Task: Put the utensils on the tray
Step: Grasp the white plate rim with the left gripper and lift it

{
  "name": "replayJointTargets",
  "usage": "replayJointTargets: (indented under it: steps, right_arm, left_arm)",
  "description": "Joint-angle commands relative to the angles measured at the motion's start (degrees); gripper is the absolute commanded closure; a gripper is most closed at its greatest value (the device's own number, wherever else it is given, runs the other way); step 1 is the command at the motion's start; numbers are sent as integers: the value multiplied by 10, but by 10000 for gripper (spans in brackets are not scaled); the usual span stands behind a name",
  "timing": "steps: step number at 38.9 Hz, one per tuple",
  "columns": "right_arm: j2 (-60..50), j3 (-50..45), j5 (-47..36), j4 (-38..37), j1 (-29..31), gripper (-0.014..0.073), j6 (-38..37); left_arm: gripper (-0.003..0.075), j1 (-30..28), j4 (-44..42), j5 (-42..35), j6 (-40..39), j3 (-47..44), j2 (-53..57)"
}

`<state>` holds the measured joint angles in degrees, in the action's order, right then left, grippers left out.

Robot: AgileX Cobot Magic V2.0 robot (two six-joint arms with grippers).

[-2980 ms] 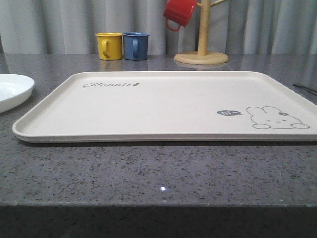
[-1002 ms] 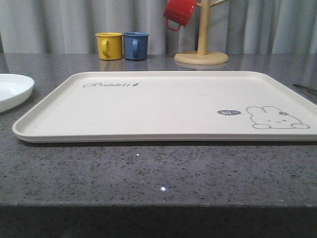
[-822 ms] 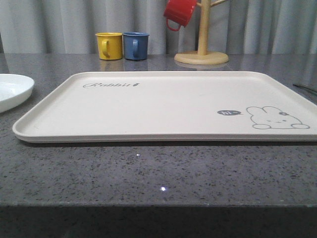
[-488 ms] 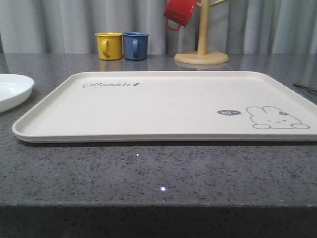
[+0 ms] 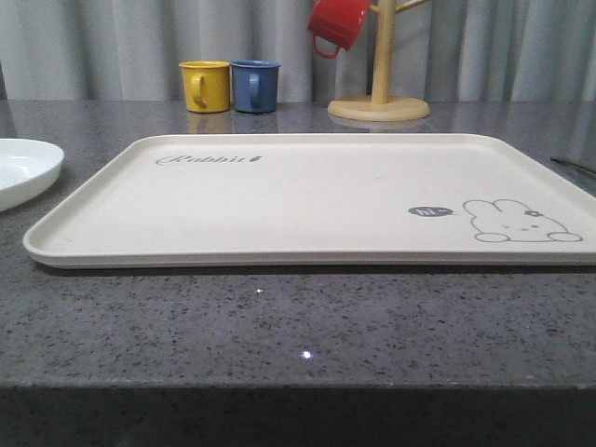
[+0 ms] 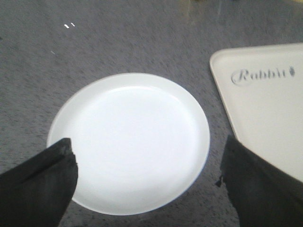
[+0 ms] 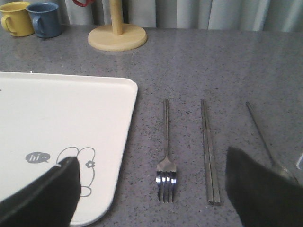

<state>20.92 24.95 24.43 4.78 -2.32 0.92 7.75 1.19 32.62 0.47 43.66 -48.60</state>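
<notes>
The cream tray (image 5: 307, 200) with the rabbit drawing lies empty in the middle of the grey table, and its corner (image 7: 57, 123) appears in the right wrist view. On the table beside that corner lie a silver fork (image 7: 166, 156), a pair of chopsticks (image 7: 209, 151) and a spoon (image 7: 262, 137) whose bowl is hidden behind one finger. My right gripper (image 7: 151, 189) hangs open above the fork, holding nothing. My left gripper (image 6: 149, 182) is open over the white plate (image 6: 130, 142), with the tray's edge (image 6: 265, 104) next to it.
The white plate (image 5: 23, 168) sits left of the tray. At the back stand a yellow mug (image 5: 206, 86), a blue mug (image 5: 254, 86) and a wooden mug tree (image 5: 379, 102) with a red mug (image 5: 338, 23) hanging on it. A utensil tip (image 5: 573, 166) shows at the right edge.
</notes>
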Motion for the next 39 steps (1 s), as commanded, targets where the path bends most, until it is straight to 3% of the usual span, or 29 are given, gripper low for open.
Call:
replayJointTargets:
  steps: [1,2,3,4,5,16,25,30,39]
  right_arm:
    - [8,21,-43,0,0,-50,4]
    - [8,21,-43,0,0,-50,4]
    - [8,21,-43,0,0,-50,4]
    - [8,21,-43,0,0,-50,4]
    - [8,21,-43,0,0,-50,4]
    - [8,21,-43,0,0,-50,4]
    - [8,21,-43,0,0,-50,4]
    - [8,21,-43,0,0,-50,4]
    - [8,21,-43,0,0,-50,4]
  left_arm:
    - [160,43,-4,39,-5,78,-72]
    - [190,83,-6,99,-5,141,-158]
    - [197,92,-8,111,-5,159,-174]
    - [227,106,-12,193,-5,234,-268]
    - [227,106,-12,209,-5,246,-287]
    - [227,105,-34,293,-5,332,-415]
    - [243,105,-39,301,-5,336,-459]
    - [335,105,-39,301,-5,336,-467]
    - [589,105,-39,303,-5,336,-467]
